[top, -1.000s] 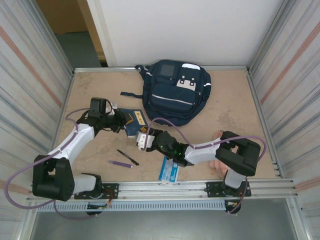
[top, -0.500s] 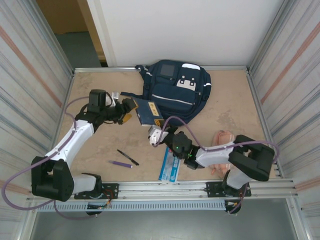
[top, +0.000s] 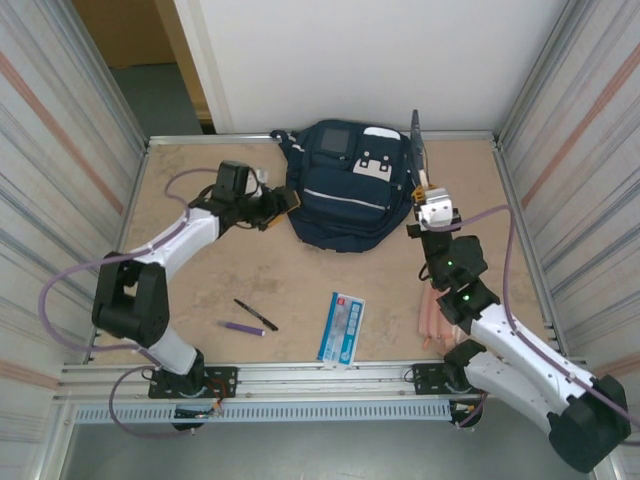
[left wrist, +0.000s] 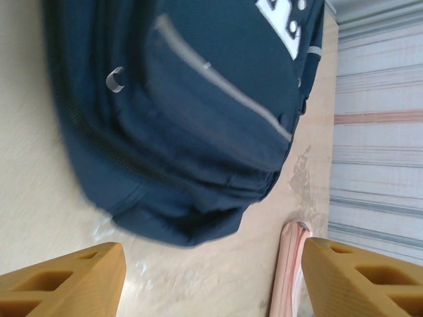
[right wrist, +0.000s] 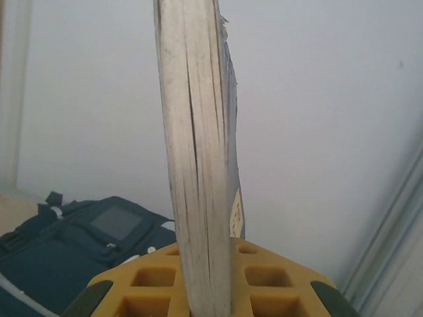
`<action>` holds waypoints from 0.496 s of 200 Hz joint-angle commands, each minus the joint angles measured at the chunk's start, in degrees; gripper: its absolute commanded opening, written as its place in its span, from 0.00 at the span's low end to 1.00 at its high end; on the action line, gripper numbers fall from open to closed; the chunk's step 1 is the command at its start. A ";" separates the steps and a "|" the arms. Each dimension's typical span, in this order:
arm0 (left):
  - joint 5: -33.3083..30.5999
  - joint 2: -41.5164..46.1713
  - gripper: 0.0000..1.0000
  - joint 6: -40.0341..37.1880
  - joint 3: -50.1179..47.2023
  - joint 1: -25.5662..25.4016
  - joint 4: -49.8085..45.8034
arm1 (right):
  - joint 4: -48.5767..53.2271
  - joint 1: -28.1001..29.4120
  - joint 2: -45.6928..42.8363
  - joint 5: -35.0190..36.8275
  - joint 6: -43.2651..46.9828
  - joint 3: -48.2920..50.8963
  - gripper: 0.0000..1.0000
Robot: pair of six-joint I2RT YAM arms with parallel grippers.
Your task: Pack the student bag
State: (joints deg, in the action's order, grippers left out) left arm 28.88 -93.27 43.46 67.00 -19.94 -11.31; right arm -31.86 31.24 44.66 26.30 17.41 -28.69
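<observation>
A scuffed beige table (top: pixel 200 290) lies between ribbed metal walls (top: pixel 60 150). Well behind both pairs of fingers lie a black pen (top: pixel 256 315), a purple marker (top: pixel 243 328), a blue-and-white packet (top: pixel 341 327) and a pink pencil case (top: pixel 430 318). The left gripper (top: pixel 283 208) gapes wide and empty, with the student bag (top: pixel 345 190) just ahead of its fingertips. The right gripper (top: pixel 428 200) clamps a book (top: pixel 416 150) upright beside the bag's right side. The bag lies flat, front up, its long axis running near to far and its grey-panel end toward the white back wall (top: pixel 350 60).
</observation>
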 commanded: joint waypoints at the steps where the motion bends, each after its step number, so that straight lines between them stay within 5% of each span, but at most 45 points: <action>1: -4.54 -4.73 0.70 -5.71 6.86 -1.41 -2.42 | 6.16 -1.99 -3.04 -3.42 -7.19 0.53 0.00; 99: -0.97 -32.79 0.61 -15.49 33.74 0.08 -13.87 | 15.61 -3.33 -6.65 -10.46 -9.62 -0.74 0.00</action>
State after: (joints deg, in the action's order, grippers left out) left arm 26.65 -123.11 31.64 97.19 -19.90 -21.08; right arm -16.75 28.36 39.88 18.50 9.61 -28.10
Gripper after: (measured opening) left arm 0.623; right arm 0.118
